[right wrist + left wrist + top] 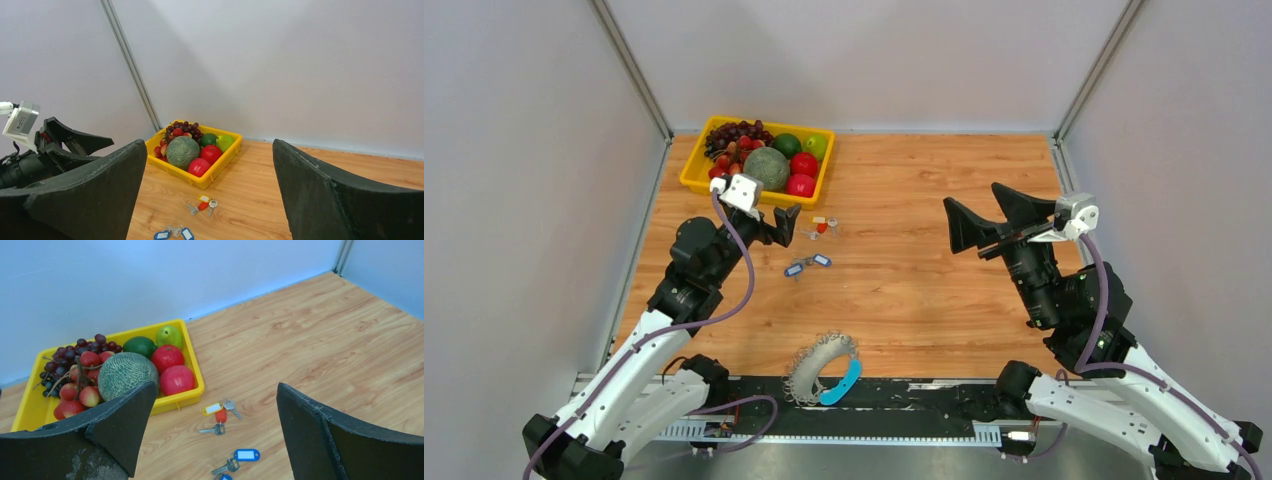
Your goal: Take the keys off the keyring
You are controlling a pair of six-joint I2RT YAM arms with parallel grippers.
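Observation:
The keyring [824, 368], a hoop fringed with silvery pieces with one blue arc [844, 383], lies at the table's near edge between the arm bases; neither wrist view shows it. Loose keys lie on the wood: one cluster with yellow and red tags [824, 226] [216, 414] [202, 204], one with blue tags [808, 265] [240, 459] [172, 233]. My left gripper [781, 226] [216, 390] is open and empty, hovering just left of the tagged keys. My right gripper [990, 216] [209, 142] is open and empty, raised over the right side of the table, far from the hoop.
A yellow fruit tray [692, 170] [192, 360] [220, 167] with a melon, apples, grapes and strawberries stands at the back left, close behind the left gripper. Grey walls enclose the table on three sides.

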